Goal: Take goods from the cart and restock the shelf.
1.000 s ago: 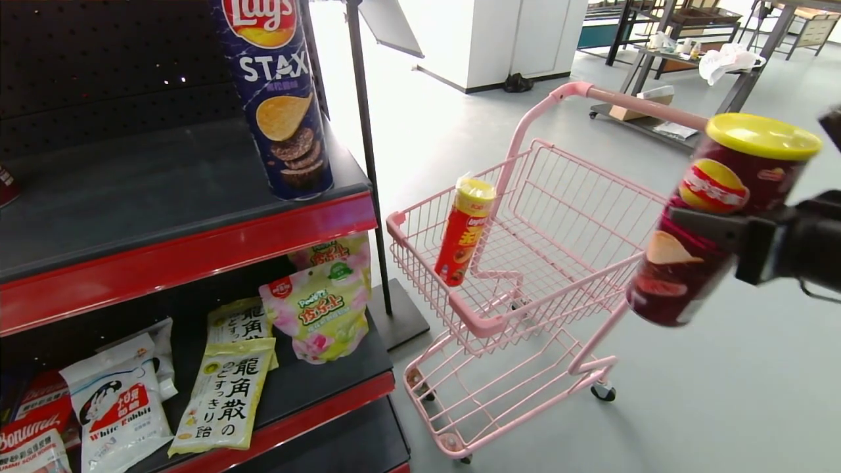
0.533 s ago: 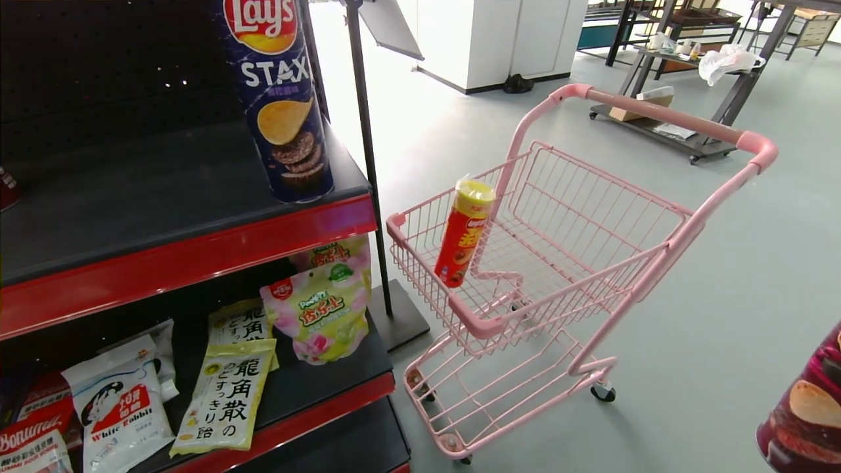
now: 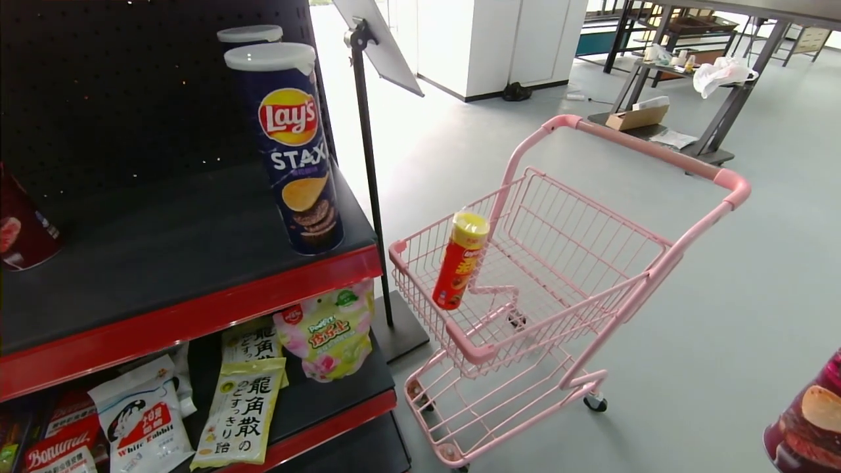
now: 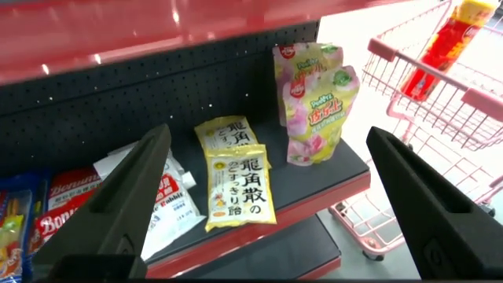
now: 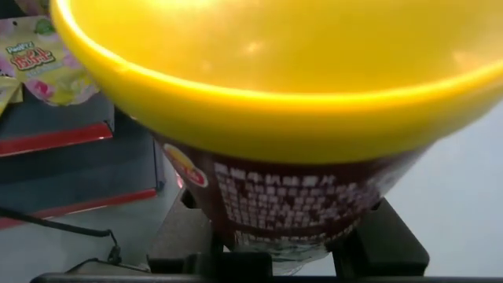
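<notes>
My right gripper [image 5: 287, 240] is clamped on a maroon can [image 5: 291, 196]. Its dark pads [image 5: 385, 236] press the body from both sides, below the yellow lid [image 5: 267, 71]. From the head camera I see that can low at my right, over the floor and well apart from the cart [image 3: 657, 157].

The left gripper [image 4: 271, 212] is spread wide with nothing between its fingers [image 4: 118, 212]. It faces the lower shelf [image 4: 314, 189], where a pink-green pouch [image 4: 314, 110] stands against the back panel. Just beside the pouch, two yellow bags [image 4: 240, 189] lie flat, one overlapping the other. A white bag [image 3: 141, 420] lies further left on the same level.

In the pink cart's basket a red can [image 3: 461, 261] with a yellow lid leans tilted in the front corner nearest the shelf.

On the upper shelf [image 3: 164, 263] a blue can [image 3: 299, 151] stands upright at the right front corner, close to the red edge. Another white lid [image 3: 250, 33] shows just behind it. A dark red can [image 3: 20, 226] stands at the far left of that shelf, cut off by the frame.

A black pole [image 3: 371, 184] with a sign plate stands between shelf and cart.
</notes>
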Available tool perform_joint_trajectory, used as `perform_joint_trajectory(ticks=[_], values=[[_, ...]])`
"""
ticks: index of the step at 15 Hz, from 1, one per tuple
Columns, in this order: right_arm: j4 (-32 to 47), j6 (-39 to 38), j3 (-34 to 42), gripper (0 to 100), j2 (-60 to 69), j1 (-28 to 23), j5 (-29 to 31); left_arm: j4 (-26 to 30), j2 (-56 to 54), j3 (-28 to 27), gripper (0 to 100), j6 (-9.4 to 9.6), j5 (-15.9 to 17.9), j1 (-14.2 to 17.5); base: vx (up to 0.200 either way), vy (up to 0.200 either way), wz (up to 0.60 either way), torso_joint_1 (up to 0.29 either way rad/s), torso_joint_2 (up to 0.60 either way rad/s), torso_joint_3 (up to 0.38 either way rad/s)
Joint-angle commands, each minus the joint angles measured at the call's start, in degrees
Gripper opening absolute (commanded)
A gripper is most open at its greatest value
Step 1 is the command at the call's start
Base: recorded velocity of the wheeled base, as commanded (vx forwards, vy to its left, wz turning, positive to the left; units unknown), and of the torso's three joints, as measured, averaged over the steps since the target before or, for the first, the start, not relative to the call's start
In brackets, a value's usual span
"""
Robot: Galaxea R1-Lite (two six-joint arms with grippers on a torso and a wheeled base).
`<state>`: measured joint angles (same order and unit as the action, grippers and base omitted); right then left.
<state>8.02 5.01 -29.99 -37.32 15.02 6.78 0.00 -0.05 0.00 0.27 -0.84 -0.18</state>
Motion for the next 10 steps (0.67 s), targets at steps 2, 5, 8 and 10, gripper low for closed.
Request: perform_joint_trajectory(ticks=[2, 5, 8, 10], values=[[0.1, 0.0, 0.1, 0, -0.4, 0.0, 0.0, 0.0, 0.0, 0.0, 100, 0.0, 0.0, 0.0, 0.0, 0.0, 0.0, 0.193, -0.57, -0.373], [0.0, 0.0, 0.0, 0, -0.7, 0.0, -0.1, 0.0, 0.0, 0.0, 100, 0.0, 0.0, 0.0, 0.0, 0.0, 0.0, 0.214, -0.59, -0.37], [0.0, 0.4, 0.1, 0, -0.8, 0.1, -0.1, 0.0, 0.0, 0.0, 100, 0.0, 0.0, 0.0, 0.0, 0.0, 0.0, 0.209, -0.54, -0.333], [0.0, 0.4, 0.1, 0, -1.1, 0.1, -0.1, 0.0, 0.0, 0.0, 100, 0.0, 0.0, 0.0, 0.0, 0.0, 0.0, 0.168, -0.42, -0.254]])
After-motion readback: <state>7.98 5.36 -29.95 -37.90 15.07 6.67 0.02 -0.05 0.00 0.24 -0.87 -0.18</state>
